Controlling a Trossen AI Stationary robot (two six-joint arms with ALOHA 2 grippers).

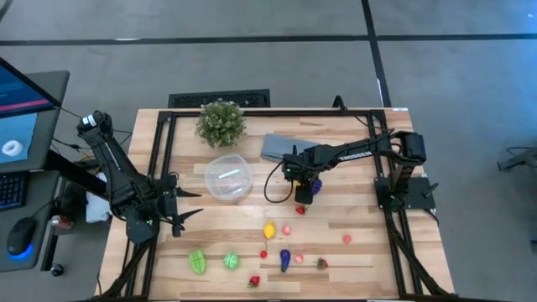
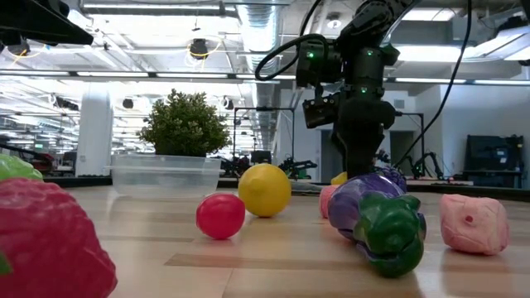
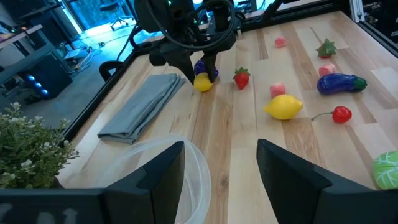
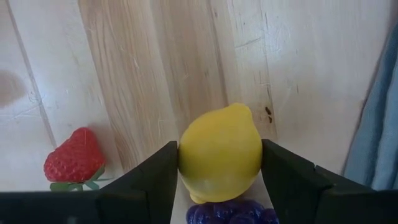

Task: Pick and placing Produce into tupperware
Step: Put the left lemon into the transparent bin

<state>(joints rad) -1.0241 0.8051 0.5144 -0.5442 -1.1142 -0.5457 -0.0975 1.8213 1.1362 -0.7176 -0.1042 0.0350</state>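
Fingers of the right gripper (image 4: 219,186) are clamped on a small yellow lemon (image 4: 220,152), one dark finger on each side of it. The gripper hangs over the middle of the table (image 1: 352,214), just off the near edge of the grey cloth (image 1: 275,148), with a purple fruit (image 4: 230,213) right against the lemon and a strawberry (image 4: 74,158) on the wood just beside them. In the low view the lemon and purple piece sit close to the boards under the gripper; whether they touch the wood I cannot tell.

The tub (image 1: 228,178) stands left of that gripper, in front of the potted plant (image 1: 221,122) at the far edge.

The rest of the produce lies toward the near edge: a second lemon (image 1: 269,230), a pink piece (image 1: 286,229), a cherry (image 1: 263,253), an eggplant (image 1: 285,259), two green pieces (image 1: 197,261) and (image 1: 232,262), another strawberry (image 1: 253,282), and a lone pink bit (image 1: 346,239) toward the right edge.

The left gripper (image 1: 186,210) waits at the left side of the table, fingers apart and holding nothing, near the tub's rim.
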